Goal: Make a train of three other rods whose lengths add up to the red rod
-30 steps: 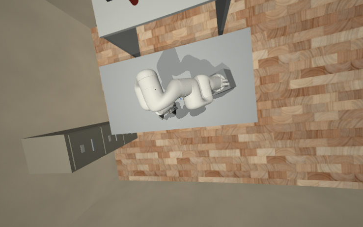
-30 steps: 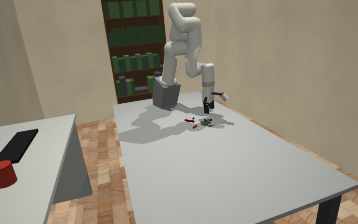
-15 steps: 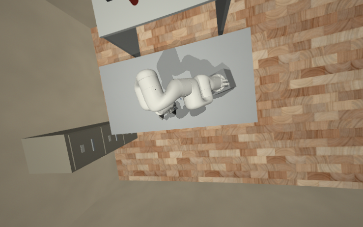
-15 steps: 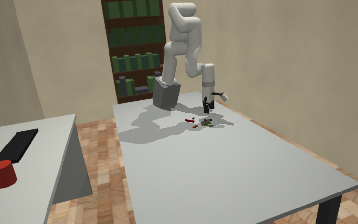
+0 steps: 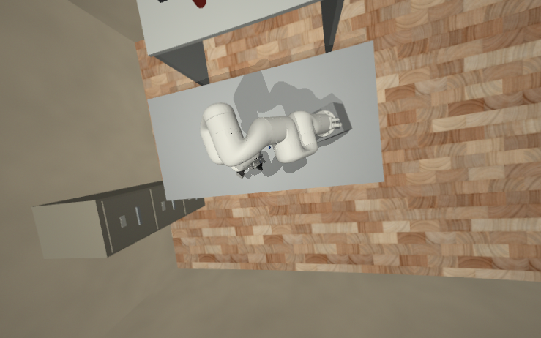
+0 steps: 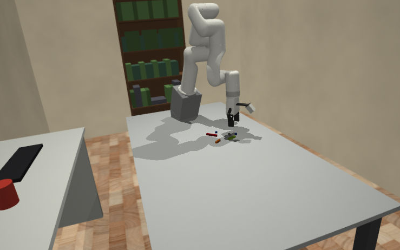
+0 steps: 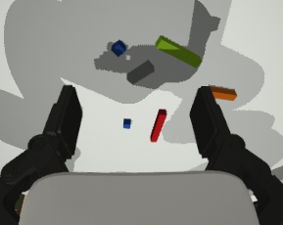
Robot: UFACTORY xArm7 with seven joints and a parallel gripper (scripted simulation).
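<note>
Where a pale grey tabletop (image 5: 348, 163) (image 6: 241, 186) (image 7: 104, 154) spreads over a wood-block floor (image 5: 474, 167) (image 6: 114, 198), the arm's base (image 5: 342, 112) (image 6: 185, 108) stands by one short edge. Nearer that edge than the opposite one, and inside both long edges, rods lie scattered, red (image 6: 211, 135) (image 7: 159, 125), orange (image 6: 217, 140) (image 7: 224, 94), lime (image 6: 231, 137) (image 7: 179, 52) and grey, with two small blue cubes; they form no train. The jaws (image 5: 250, 170) (image 6: 234, 123) are wide open above the tabletop, holding nothing. Beyond one long edge is a white desk (image 5: 222, 20) (image 6: 46, 164) with a red mug (image 6: 4, 194); a cabinet (image 5: 70, 230) stands near a far corner from the base, and a dark bookcase (image 6: 151, 80) rises behind the base's short edge.
</note>
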